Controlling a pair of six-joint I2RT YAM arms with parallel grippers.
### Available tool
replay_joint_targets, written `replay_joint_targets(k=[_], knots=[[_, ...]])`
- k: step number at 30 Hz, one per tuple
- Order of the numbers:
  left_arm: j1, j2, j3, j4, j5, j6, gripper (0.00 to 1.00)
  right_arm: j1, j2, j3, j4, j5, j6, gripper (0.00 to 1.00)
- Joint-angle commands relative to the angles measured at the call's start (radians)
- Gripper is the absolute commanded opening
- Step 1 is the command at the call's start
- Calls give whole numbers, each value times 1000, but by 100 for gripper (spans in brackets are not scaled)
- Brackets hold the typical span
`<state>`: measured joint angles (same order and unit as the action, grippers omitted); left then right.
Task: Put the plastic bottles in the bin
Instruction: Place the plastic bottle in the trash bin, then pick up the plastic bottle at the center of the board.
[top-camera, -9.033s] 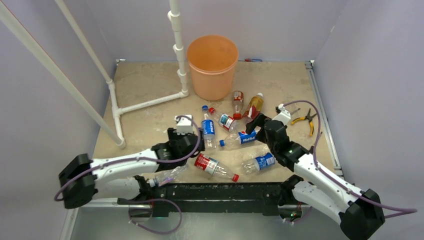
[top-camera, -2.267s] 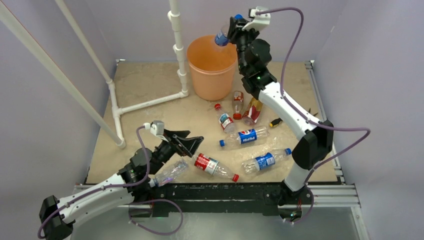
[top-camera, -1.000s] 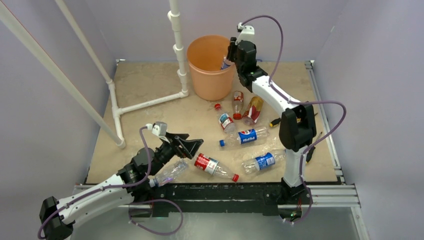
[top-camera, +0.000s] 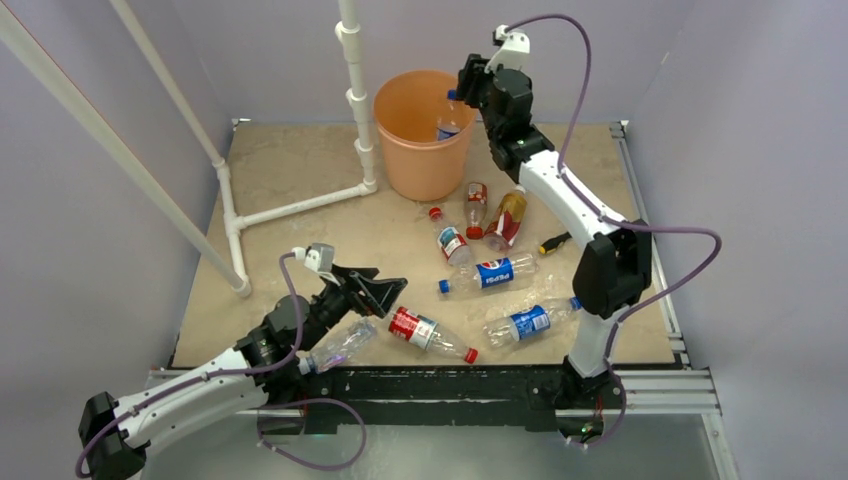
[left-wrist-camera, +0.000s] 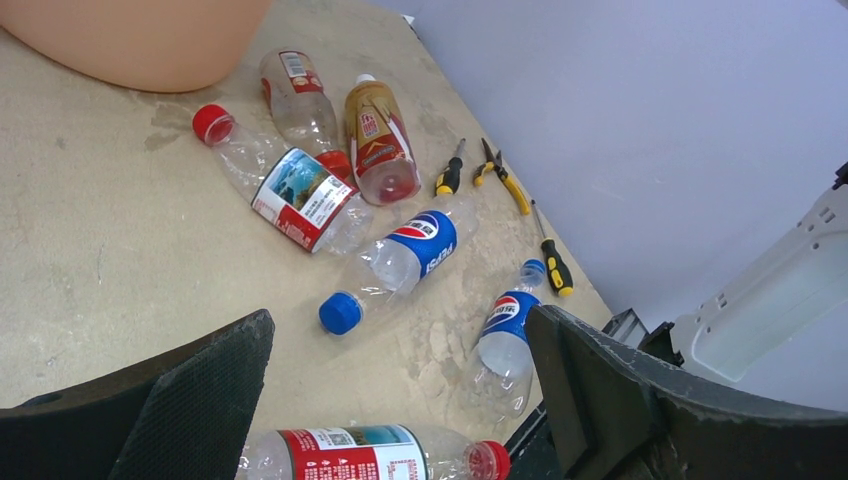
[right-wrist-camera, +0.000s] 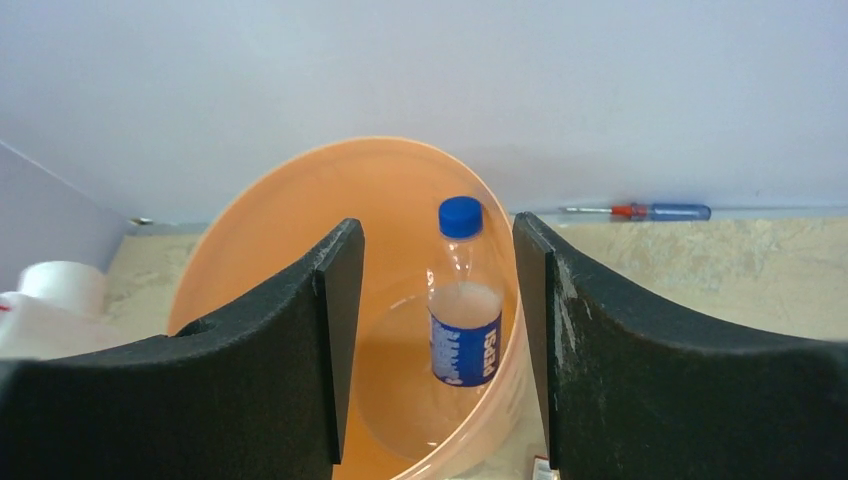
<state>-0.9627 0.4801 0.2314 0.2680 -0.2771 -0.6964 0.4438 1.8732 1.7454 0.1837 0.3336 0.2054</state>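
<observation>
Showing "PEPSI" on its blue label, one blue-capped bottle (right-wrist-camera: 465, 340) stands apparently upright inside the bin (right-wrist-camera: 300, 170); right gripper (right-wrist-camera: 435, 235) sits above it, jaws parted, empty, clear of the bottle; a red-and-blue screwdriver (right-wrist-camera: 640, 211) lies beyond by the wall; left gripper (top-camera: 388, 288) gapes wide, empty, near a red-labelled bottle (left-wrist-camera: 345, 452) on the table (left-wrist-camera: 100, 250).

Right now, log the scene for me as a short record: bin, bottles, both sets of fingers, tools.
bin: orange bucket, upright at the far side of the table
in bin: one blue-capped Pepsi bottle, upright
on table: seven bottles lying down, including a red-labelled bottle just ahead of the left arm
right fingers: apart above the bin's rim, touching nothing
left fingers: wide apart, empty
tools: pliers near the right edge
</observation>
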Motion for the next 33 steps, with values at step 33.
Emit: replay_joint_targets(k=[33], knots=[[2, 354, 128, 10, -87, -108, 99, 26, -1088, -1043, -143, -278, 427, 63]])
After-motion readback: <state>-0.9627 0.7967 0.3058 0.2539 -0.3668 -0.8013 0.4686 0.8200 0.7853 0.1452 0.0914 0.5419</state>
